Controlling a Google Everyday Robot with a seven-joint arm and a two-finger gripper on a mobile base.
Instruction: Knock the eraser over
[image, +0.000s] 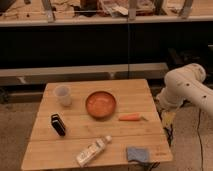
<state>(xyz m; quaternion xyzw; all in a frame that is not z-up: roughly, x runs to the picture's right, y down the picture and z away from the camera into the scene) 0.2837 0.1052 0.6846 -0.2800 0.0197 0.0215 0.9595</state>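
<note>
The eraser (58, 124) is a small black block with a pale stripe, standing on its edge at the left side of the wooden table (125, 90). My white arm (187, 87) reaches in from the right. My gripper (167, 118) hangs just off the table's right edge, far from the eraser, near the end of an orange carrot (131, 117).
An orange bowl (101, 104) sits mid-table. A clear cup (63, 95) stands behind the eraser. A clear plastic bottle (93, 150) lies near the front edge, with a blue-grey cloth (137, 154) at the front right. Dark shelving runs along the back.
</note>
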